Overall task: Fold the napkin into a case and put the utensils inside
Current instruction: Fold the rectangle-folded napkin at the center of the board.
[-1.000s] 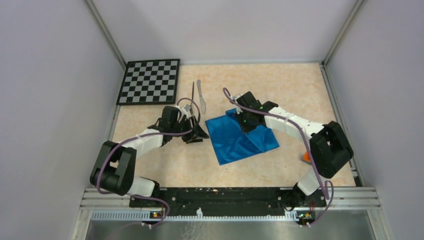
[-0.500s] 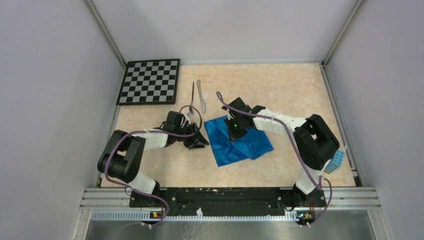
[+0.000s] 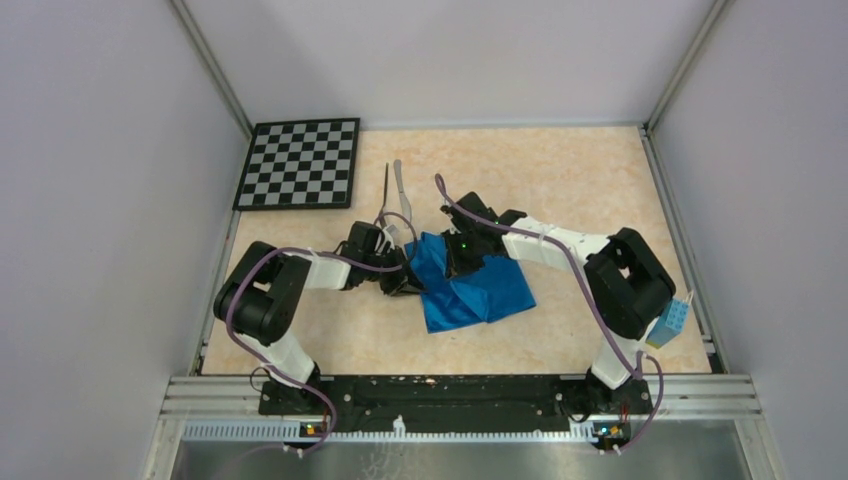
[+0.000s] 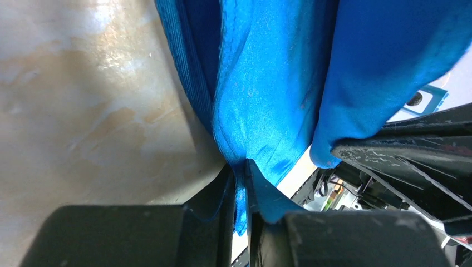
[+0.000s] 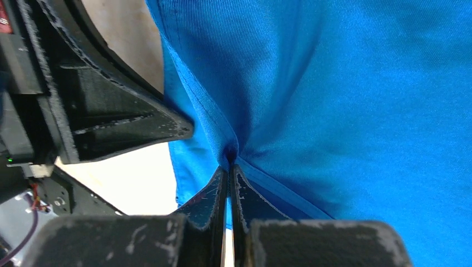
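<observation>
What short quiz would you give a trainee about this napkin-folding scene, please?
1. True or false: the fork and knife already lie inside the napkin.
2. Where is the checkerboard? A: far left corner of the table. B: near right corner. C: under the cloth.
3. Short answer: what do the left gripper and right gripper both pinch?
Key: 1 false; 2 A; 3 the napkin.

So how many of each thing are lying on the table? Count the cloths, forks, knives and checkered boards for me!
napkin: 1
fork: 1
knife: 1
checkerboard: 1
Total: 4
</observation>
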You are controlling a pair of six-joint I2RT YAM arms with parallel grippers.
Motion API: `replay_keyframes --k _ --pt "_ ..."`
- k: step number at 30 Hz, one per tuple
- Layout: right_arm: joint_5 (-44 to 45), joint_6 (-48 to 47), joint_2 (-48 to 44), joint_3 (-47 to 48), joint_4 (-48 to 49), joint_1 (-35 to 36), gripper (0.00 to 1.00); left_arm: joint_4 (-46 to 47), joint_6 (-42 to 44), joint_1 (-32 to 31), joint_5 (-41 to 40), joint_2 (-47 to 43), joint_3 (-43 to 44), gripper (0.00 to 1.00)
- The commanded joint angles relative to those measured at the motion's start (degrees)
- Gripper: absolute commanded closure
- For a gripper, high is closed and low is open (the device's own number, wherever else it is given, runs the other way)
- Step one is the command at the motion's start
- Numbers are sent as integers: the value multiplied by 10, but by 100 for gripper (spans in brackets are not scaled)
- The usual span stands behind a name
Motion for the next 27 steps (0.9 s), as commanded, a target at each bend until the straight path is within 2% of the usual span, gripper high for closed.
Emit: replay_keyframes --k 1,9,27 --pt "-24 44 -7 25 34 7 100 -5 13 -3 -41 2 -8 84" --pt "-59 79 27 20 67 8 100 -10 21 -3 -62 0 -26 87" --pt "-35 90 71 34 81 8 100 -14 27 -3 -74 -17 -35 86"
